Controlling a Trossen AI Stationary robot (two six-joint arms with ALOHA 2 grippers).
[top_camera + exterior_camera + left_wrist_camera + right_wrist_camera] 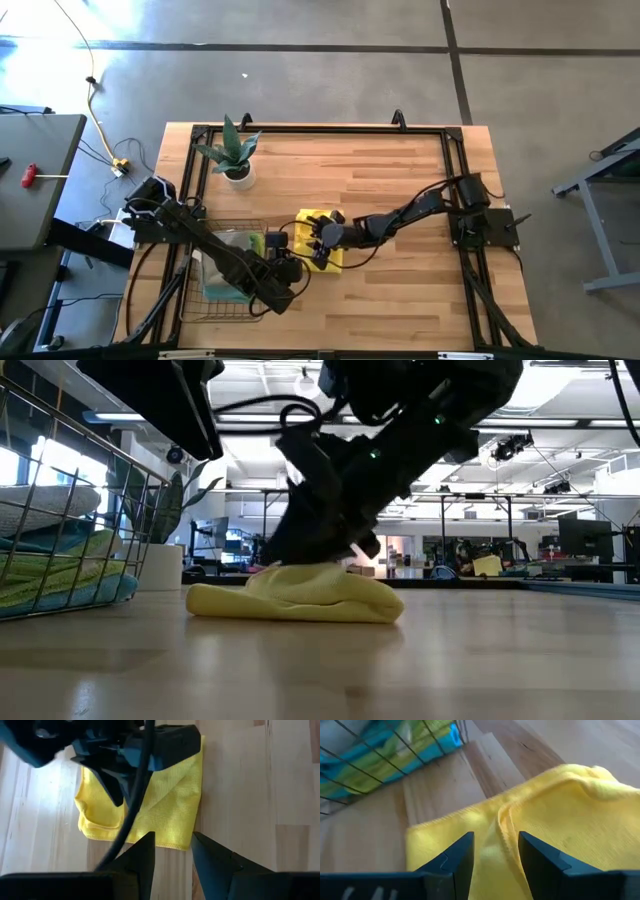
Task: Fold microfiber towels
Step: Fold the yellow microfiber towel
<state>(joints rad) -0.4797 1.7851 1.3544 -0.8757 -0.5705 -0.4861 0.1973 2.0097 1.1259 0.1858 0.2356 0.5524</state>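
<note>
Wooden table (400,290) carries: yellow towel (322,240), wire basket (222,300), potted plant (236,155), apparently 1 each.

The yellow microfiber towel (322,254) lies folded and slightly rumpled on the wooden table just under my claws, one hemmed edge doubled over its top. Teal and lime green towels (385,755) sit stacked in the wire basket (225,300) close beside it.

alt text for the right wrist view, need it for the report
A folded yellow towel lies on the wooden table right under the right gripper, whose two dark fingers stand apart above the cloth. Beyond, a wire basket holds blue and green towels.
</note>
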